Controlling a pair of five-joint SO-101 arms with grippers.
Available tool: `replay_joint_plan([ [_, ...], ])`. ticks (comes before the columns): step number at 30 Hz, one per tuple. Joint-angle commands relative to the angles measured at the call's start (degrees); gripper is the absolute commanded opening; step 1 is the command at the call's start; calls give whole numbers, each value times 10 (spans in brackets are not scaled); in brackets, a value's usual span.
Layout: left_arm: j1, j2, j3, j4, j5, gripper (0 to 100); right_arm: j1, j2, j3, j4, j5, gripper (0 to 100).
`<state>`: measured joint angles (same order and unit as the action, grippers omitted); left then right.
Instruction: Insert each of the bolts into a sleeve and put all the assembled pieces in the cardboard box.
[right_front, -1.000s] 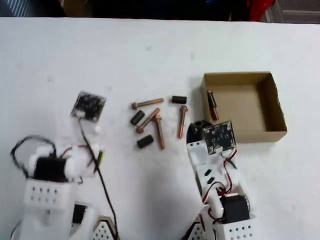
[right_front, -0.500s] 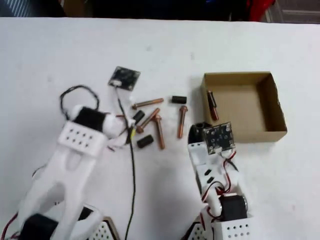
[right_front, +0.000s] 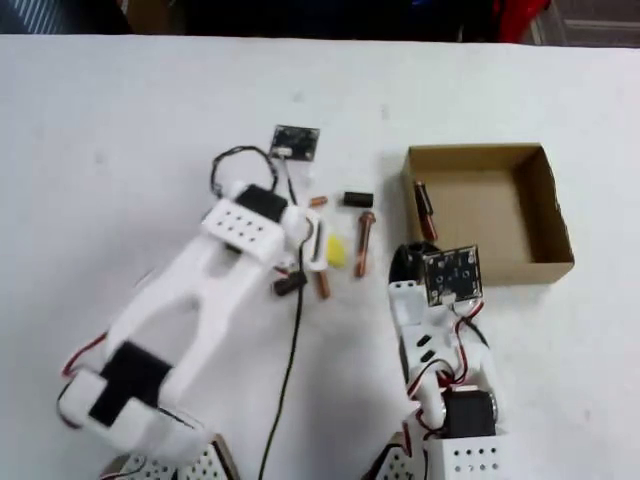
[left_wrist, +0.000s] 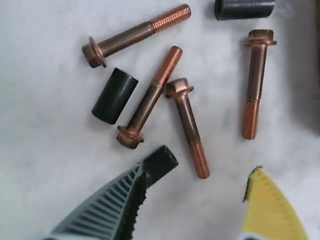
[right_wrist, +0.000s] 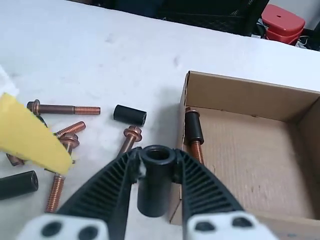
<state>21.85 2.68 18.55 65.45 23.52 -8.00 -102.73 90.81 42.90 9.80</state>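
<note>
Robotics lab bench: white worktop (right_front: 120, 100), loose bolts (left_wrist: 258, 82) and sleeves (left_wrist: 115, 95), cardboard box (right_front: 520, 268), printed arms (right_front: 190, 300) with exposed wiring (right_front: 290, 340).

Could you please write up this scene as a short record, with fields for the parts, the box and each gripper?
loose bolts: four, lying close together on the table
loose sleeves: three, black, among the bolts
cardboard box: holds one assembled piece along the wall nearest the bolts
left gripper: open, above the bolts, holding nothing
right gripper: shut on an upright black sleeve, just outside the box
</note>
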Motion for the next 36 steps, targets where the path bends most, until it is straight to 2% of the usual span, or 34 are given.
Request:
replay_joint_plan([
  [1, 2, 42, -63, -22, 27, 332, 7, -7, -5, -15, -6, 17],
  [8, 0, 151, -160, -18, 75, 332, 7, -7, -4, -15, -6, 17],
  [14, -29, 214, -202, -17, 119, 332, 7, -7, -4, -14, -5, 17],
  [24, -28, 225, -200, -16, 132, 331, 7, -7, -4, -14, -4, 17],
  [28, -26, 225, -200, 5, 163, 331, 7, -7, -4, -14, -4, 17],
  [36, -5, 225, -199, 24, 164, 331, 7, -7, -4, -14, -3, 17],
])
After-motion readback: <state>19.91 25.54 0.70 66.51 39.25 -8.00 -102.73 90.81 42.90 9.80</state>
